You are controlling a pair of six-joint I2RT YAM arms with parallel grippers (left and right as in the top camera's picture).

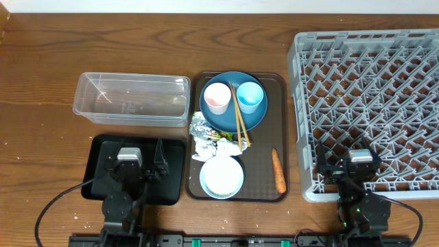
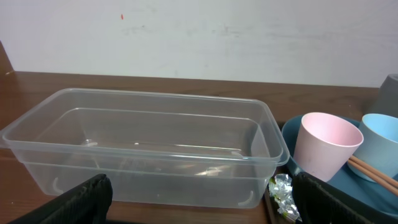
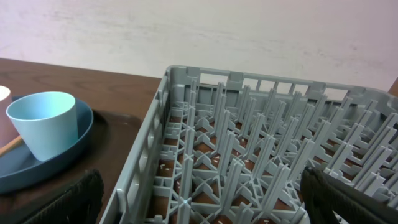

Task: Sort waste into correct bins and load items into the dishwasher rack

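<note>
Our left end effector (image 2: 200,190) hovers above the black tray (image 1: 175,186), jaws spread wide, facing the clear tub (image 2: 143,143). Our right end effector (image 3: 200,186), equally wide, hangs over the grey rack (image 1: 363,82). Between them on the worktop (image 1: 41,68), a brown serving tray (image 1: 260,147) holds a blue plate (image 1: 223,121), pink cup (image 1: 217,97), blue cup (image 1: 250,96), chopsticks (image 1: 240,123), foil (image 1: 201,130), bowl (image 1: 221,176) and carrot (image 1: 278,170).

The clear tub (image 1: 132,98) is sitting upright and empty just ahead of the left gripper (image 1: 134,154), and the black tray (image 1: 176,171) is lying directly beneath it. To that gripper's right and ahead, the blue plate (image 1: 218,121) is carrying the upright pink cup (image 1: 217,98), the blue cup (image 1: 250,97) and the chopsticks (image 1: 239,113). Crumpled foil (image 1: 200,129), a tissue wad (image 1: 205,147) and a green-yellow wrapper (image 1: 230,143) are lying between the plate and the light-blue bowl (image 1: 221,177). The carrot piece (image 1: 278,170) is lying between the bowl and the right gripper (image 1: 341,158), which is hanging over the near edge of the grey rack (image 1: 370,82).
</note>
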